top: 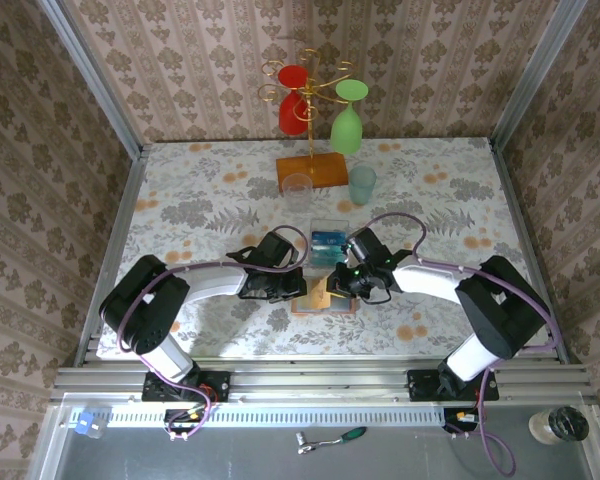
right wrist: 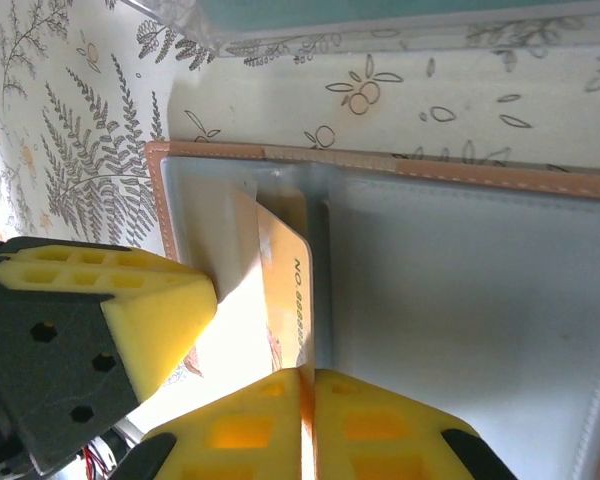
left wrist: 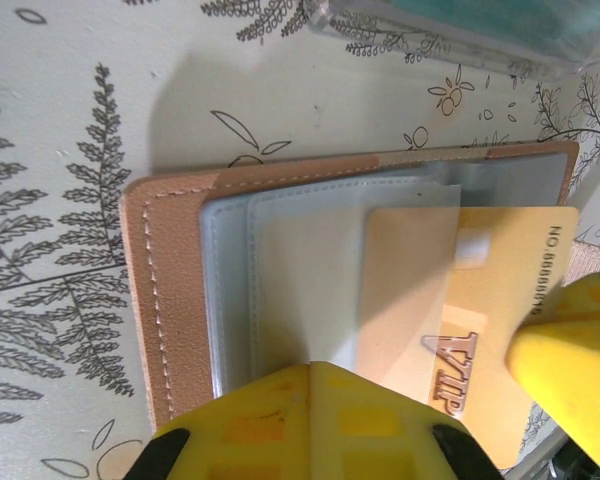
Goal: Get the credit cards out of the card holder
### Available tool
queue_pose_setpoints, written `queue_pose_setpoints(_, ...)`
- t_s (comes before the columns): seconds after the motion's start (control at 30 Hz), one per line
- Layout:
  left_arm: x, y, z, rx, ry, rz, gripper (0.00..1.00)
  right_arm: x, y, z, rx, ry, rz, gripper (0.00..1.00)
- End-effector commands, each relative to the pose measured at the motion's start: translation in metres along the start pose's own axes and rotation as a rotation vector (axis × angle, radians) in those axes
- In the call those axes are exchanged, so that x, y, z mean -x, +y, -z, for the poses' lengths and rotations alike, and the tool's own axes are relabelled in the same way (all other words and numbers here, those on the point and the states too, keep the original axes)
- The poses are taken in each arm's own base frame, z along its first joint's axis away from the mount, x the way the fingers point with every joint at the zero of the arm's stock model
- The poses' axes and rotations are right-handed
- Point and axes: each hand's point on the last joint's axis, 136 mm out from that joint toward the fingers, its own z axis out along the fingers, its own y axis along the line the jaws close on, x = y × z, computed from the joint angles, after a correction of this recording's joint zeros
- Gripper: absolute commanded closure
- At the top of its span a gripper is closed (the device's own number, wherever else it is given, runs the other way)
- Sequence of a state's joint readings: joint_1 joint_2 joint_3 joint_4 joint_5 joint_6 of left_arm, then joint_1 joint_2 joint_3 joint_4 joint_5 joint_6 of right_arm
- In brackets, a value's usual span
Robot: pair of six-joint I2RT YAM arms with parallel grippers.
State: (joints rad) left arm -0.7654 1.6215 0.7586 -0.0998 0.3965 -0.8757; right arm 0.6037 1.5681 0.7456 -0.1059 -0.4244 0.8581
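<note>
The wallet (left wrist: 170, 280) lies open just on the arms' side of the box (top: 330, 243). Its tan card (left wrist: 500, 290), half out of a pocket, looks thin, stiff and slick, so it is best pinched by the free edge. The right gripper (right wrist: 308, 400) is closing on that edge. The left gripper (left wrist: 300, 410), closed, presses on the wallet. The left wrist view shows the card's lettering, the right wrist view the pinch.

Top cam overhead from rear, facing down; wrist cams close-up, both on card holder (left wrist: 170, 260)
</note>
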Motion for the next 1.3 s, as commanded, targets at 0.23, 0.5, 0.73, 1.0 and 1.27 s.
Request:
queue_pose_setpoints(0.23, -0.01, 0.011, 0.0, 0.04, 0.017, 0.025, 0.94, 0.0, -0.007, 0.028, -0.064, -0.028, 0.058, 0.92)
queue_pose_setpoints(0.5, 0.001, -0.006, 0.019, 0.034, -0.029, -0.018, 0.88, 0.015, -0.001, 0.052, -0.112, -0.026, 0.217, 0.95)
queue_pose_setpoints(0.73, 0.012, -0.012, 0.043, 0.032, -0.073, -0.041, 0.87, 0.024, 0.002, 0.068, -0.201, 0.062, 0.533, 0.97)
queue_pose_setpoints(1.0, 0.017, -0.004, 0.056, 0.029, -0.1, -0.025, 0.87, 0.053, 0.006, 0.084, -0.33, 0.142, 0.932, 0.97)
queue_pose_setpoints(1.27, 0.017, -0.002, 0.063, 0.028, -0.123, -0.017, 0.87, 0.07, 0.022, 0.089, -0.304, 0.3, 1.251, 1.0)
